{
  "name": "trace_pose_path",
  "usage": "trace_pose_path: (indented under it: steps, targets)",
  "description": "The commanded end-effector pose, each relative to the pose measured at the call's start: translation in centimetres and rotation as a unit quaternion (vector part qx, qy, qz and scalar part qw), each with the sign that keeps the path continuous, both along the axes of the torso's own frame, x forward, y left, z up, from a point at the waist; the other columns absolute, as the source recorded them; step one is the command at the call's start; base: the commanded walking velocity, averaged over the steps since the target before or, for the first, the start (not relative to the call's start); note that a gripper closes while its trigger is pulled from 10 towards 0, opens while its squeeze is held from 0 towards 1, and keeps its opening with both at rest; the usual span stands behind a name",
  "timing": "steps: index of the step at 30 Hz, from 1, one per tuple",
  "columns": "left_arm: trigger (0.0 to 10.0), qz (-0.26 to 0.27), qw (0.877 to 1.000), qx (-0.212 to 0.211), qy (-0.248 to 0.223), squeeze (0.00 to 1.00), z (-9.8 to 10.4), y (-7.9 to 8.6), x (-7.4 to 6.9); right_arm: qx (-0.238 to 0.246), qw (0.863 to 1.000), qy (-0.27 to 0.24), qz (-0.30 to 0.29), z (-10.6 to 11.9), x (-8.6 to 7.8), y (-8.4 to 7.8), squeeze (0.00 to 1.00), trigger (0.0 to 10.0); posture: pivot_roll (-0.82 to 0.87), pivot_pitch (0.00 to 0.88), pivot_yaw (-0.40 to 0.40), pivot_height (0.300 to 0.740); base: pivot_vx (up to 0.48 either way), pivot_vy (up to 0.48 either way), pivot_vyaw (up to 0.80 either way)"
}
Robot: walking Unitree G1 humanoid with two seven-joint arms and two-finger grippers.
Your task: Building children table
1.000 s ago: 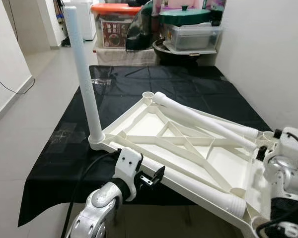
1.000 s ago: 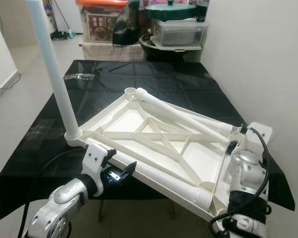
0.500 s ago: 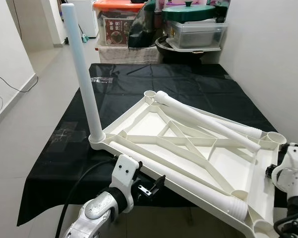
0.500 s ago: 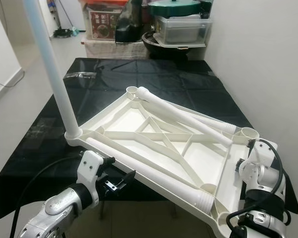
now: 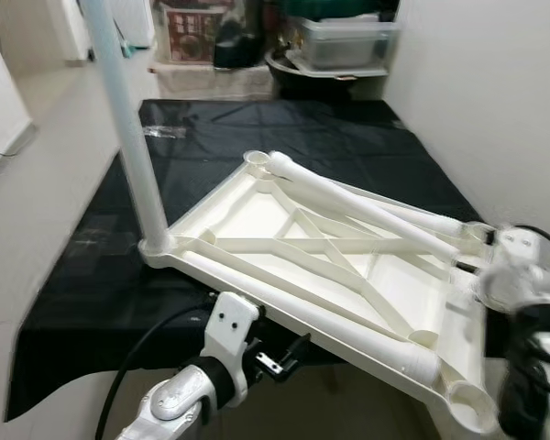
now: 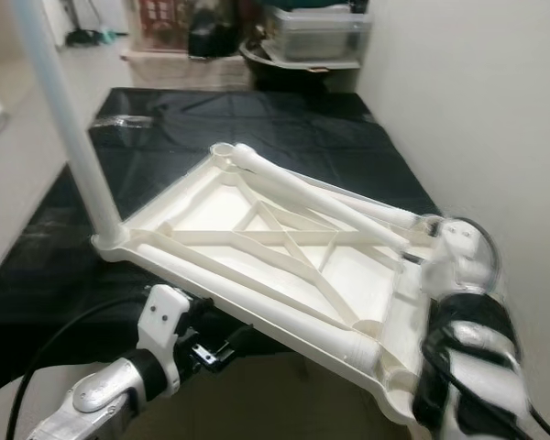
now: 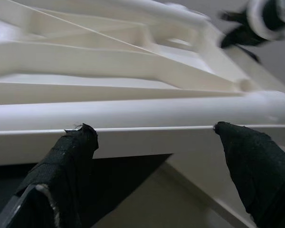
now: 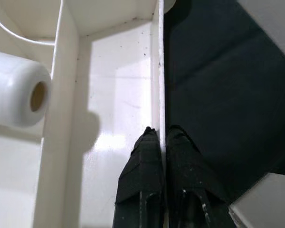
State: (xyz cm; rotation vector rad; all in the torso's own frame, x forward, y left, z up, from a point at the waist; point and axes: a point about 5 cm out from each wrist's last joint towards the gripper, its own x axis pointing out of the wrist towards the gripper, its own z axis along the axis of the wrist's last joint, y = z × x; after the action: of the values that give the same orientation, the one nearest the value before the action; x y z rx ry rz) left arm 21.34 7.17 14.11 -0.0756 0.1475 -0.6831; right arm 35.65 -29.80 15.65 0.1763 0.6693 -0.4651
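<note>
Upturned white tabletop [image 5: 284, 247]: rim pinched between closed right gripper [image 8: 162, 135]; left gripper [image 7: 152, 130] agape, empty, beside near edge. Best steadied firmly before seating loose leg [image 5: 302, 298].

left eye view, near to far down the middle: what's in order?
left claw → upturned white tabletop with loose legs lying in it → black cloth → clear storage bin by the back wall.
</note>
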Motion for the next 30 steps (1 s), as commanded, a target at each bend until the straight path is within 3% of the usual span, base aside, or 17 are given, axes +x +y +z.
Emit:
trace_pose_path:
  steps: [1,2,4,6,8,10,11,12,14,17,19,20,23,24,26,27,30]
  targets:
    - [10.0,-0.005,1.000,-0.003,0.010,0.00,-0.1,-0.2,-0.5,-0.004,0.999,-0.037,0.024,1.5,1.5,1.5,0.00,0.0,0.04,0.136,-0.145,0.740,0.000,0.000,0.00]
    - [10.0,-0.005,1.000,-0.003,0.010,0.00,0.0,-0.3,-0.7,0.003,0.998,-0.047,0.044,2.0,2.3,2.9,0.00,0.0,0.05,0.141,-0.158,0.740,0.000,0.000,0.00]
    - [10.0,-0.005,1.000,-0.003,0.010,0.00,0.0,-0.3,-0.7,0.003,0.998,-0.047,0.044,2.0,2.3,2.9,0.00,0.0,0.05,0.141,-0.158,0.740,0.000,0.000,0.00]
    - [10.0,-0.002,1.000,-0.004,0.012,0.00,0.1,-0.4,-1.1,0.029,0.992,-0.074,0.096,2.9,3.9,6.4,0.00,0.0,0.05,0.145,-0.173,0.740,0.000,0.000,0.00]
    - [10.0,-0.002,1.000,-0.004,0.012,0.00,0.1,-0.4,-1.1,0.029,0.992,-0.074,0.096,2.9,3.9,6.4,0.00,0.0,0.05,0.145,-0.173,0.740,0.000,0.000,0.00]
    - [10.0,0.000,1.000,-0.005,0.014,0.00,0.2,-0.5,-1.4,0.066,0.981,-0.103,0.151,3.6,4.9,9.9,0.00,0.0,0.05,0.147,-0.180,0.740,0.000,0.000,0.00]
    - [10.0,0.000,1.000,-0.005,0.014,0.00,0.2,-0.5,-1.4,0.066,0.981,-0.103,0.151,3.6,4.9,9.9,0.00,0.0,0.05,0.147,-0.180,0.740,0.000,0.000,0.00]
    - [10.0,0.001,1.000,-0.006,0.015,0.00,0.2,-0.5,-1.4,0.074,0.973,-0.118,0.182,4.0,5.3,11.5,0.00,0.0,0.05,0.148,-0.183,0.740,0.000,0.000,0.00]
    - [10.0,0.001,1.000,-0.006,0.015,0.00,0.2,-0.5,-1.4,0.074,0.973,-0.118,0.182,4.0,5.3,11.5,0.00,0.0,0.05,0.148,-0.183,0.740,0.000,0.000,0.00]
    - [10.0,0.002,1.000,-0.006,0.018,0.00,0.3,-0.7,-1.7,0.058,0.958,-0.140,0.244,4.8,6.0,15.0,0.00,0.0,0.06,0.149,-0.190,0.740,0.000,0.000,0.00]
    - [10.0,0.003,1.000,-0.006,0.019,0.00,0.3,-0.8,-1.8,0.051,0.957,-0.142,0.249,4.9,6.0,15.4,0.00,0.0,0.06,0.149,-0.190,0.740,0.000,0.000,0.00]
    - [10.0,0.004,1.000,-0.006,0.019,0.00,0.3,-0.8,-1.8,0.043,0.956,-0.147,0.249,5.1,6.1,15.5,0.00,10.0,0.06,0.146,-0.191,0.740,0.000,0.000,0.00]
    - [10.0,0.005,1.000,-0.006,0.020,0.00,0.3,-0.8,-1.9,0.035,0.959,-0.152,0.238,5.3,6.2,15.3,0.00,10.0,0.06,0.145,-0.190,0.740,0.000,0.000,0.00]
    - [10.0,0.007,1.000,-0.005,0.021,0.00,0.3,-0.8,-1.9,0.031,0.962,-0.155,0.224,5.5,6.3,14.7,0.74,10.0,0.05,0.143,-0.186,0.740,0.000,0.000,0.00]
    - [10.0,0.008,1.000,-0.005,0.021,0.00,0.3,-0.7,-1.9,0.030,0.963,-0.156,0.218,5.6,6.3,14.5,0.74,10.0,0.05,0.143,-0.186,0.740,0.000,0.000,0.00]
    - [10.0,0.008,1.000,-0.004,0.022,0.00,0.3,-0.7,-1.9,0.030,0.966,-0.162,0.201,5.8,6.3,14.0,1.00,10.0,0.05,0.141,-0.181,0.740,0.000,0.000,0.00]
    - [10.0,0.007,1.000,-0.004,0.022,0.00,0.3,-0.7,-1.8,0.033,0.969,-0.170,0.176,6.1,6.4,13.3,1.00,10.0,0.05,0.139,-0.180,0.740,0.000,0.000,0.00]
